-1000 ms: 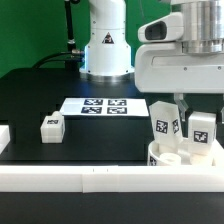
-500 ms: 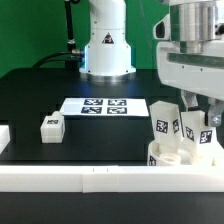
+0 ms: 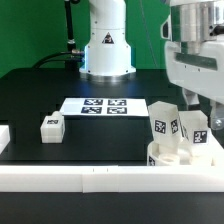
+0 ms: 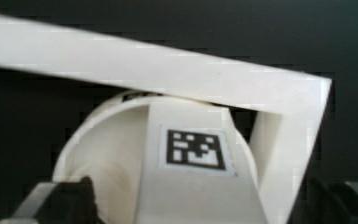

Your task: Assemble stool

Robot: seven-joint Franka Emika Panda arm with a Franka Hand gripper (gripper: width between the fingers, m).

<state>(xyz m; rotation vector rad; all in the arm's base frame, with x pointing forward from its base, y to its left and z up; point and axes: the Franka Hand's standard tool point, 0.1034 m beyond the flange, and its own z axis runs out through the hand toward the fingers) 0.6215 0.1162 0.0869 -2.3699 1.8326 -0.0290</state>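
The round white seat (image 3: 172, 158) lies at the exterior view's right, against the front rail. Two tagged legs stand upright on it, one (image 3: 163, 123) to the left and one (image 3: 197, 133) to the right. A third leg (image 3: 52, 126) lies loose on the black table at the left. My gripper (image 3: 203, 110) hangs just above the right-hand leg with its fingers spread and holds nothing. In the wrist view this leg (image 4: 194, 150) shows its tag between the two dark fingers (image 4: 55, 202), with a gap beside it. The gripper (image 4: 202, 208) is open there.
The marker board (image 3: 100, 105) lies flat mid-table in front of the robot base (image 3: 105, 55). The long white border rail (image 3: 90, 178) runs along the front edge, and its corner (image 4: 176, 62) shows in the wrist view. A small white block (image 3: 3, 135) sits at the far left.
My gripper has let go of the right-hand leg and opened wider. The leg stays standing on the seat. The other parts have not moved.
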